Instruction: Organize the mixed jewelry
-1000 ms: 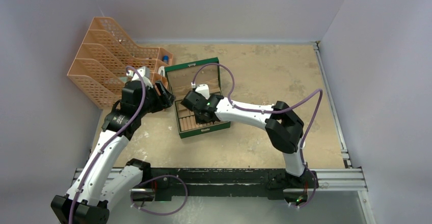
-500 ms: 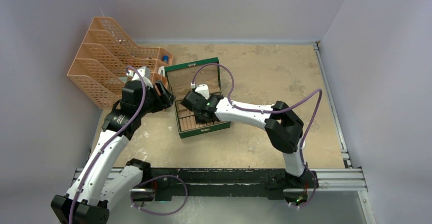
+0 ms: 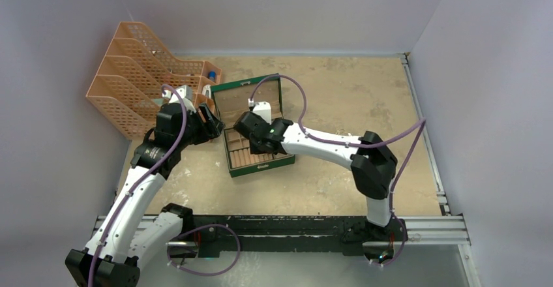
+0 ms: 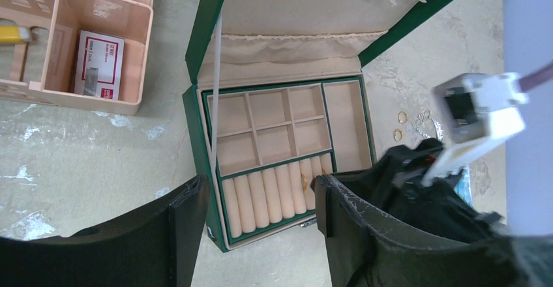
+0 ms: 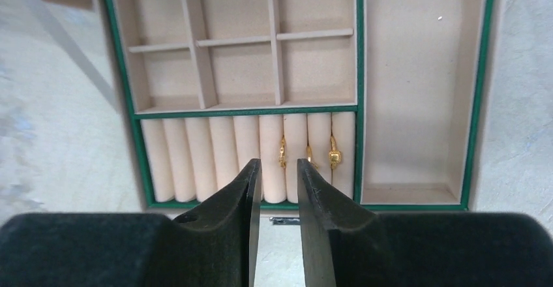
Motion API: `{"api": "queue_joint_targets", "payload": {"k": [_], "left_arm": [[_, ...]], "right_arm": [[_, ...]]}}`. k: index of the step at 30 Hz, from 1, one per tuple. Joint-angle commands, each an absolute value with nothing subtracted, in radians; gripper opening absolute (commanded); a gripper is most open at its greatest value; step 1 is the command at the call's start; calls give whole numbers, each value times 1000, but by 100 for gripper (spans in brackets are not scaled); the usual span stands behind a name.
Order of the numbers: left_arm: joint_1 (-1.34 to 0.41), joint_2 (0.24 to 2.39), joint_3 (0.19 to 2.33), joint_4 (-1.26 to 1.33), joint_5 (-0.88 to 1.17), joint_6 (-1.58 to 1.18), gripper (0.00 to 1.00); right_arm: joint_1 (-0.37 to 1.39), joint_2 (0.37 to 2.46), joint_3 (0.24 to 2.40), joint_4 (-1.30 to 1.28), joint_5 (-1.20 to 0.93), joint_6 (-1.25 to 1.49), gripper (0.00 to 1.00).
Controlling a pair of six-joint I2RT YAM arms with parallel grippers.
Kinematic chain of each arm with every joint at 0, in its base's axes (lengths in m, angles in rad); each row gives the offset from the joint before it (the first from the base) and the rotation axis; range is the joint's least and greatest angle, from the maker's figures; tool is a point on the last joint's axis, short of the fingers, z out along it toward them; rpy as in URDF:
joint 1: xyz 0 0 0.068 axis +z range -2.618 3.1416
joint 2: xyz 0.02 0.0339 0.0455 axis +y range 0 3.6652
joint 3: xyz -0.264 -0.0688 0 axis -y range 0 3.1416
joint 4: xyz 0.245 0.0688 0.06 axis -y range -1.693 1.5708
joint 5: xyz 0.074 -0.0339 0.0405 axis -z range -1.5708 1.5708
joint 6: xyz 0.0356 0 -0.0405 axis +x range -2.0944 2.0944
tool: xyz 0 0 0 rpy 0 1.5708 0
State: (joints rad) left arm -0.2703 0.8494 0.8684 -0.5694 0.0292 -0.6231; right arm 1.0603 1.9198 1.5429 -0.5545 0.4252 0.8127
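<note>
The green jewelry box (image 3: 261, 168) lies open with its lid raised. Three gold rings (image 5: 283, 151) (image 5: 308, 155) (image 5: 333, 155) sit in the slots between the tan ring rolls. My right gripper (image 5: 279, 173) hovers over those rolls, open by a narrow gap, with nothing between its fingers. In the left wrist view, two more gold rings (image 4: 402, 117) and a silvery tangle (image 4: 425, 128) lie loose on the table right of the box (image 4: 195, 143). My left gripper (image 4: 261, 235) hangs open and empty at the box's left side (image 3: 212, 125).
An orange slotted file rack (image 3: 140, 78) stands at the back left. Beside the box is a tan desk organizer (image 4: 134, 52) holding a small red-and-white carton (image 4: 98, 64). The right arm's wrist and white camera (image 4: 479, 114) reach over the box's right part.
My right gripper's jaws have parted from shut. The right arm's elbow has swung right and the wrist shifted slightly toward the lid. The left arm has not moved.
</note>
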Motion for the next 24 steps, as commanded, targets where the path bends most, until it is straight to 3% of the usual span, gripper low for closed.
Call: {"api": "queue_joint_targets", "payload": {"k": [1,9,17,24], "left_arm": [[-264,844,871,-555,32,-609,61],[-264,839,868,-539,85,-602,63],[-264,831,855,-485,203,-580,70],[-264,837,853,-476,225,-576,73]], "right_arm": [[1060,1809,1552,-532,524,880,30],[979,1677,1432,-551,617,1014,30],[717,1424,1097,-437,546,1060,30],[538,1439,997,-353,481,977,30]]}}
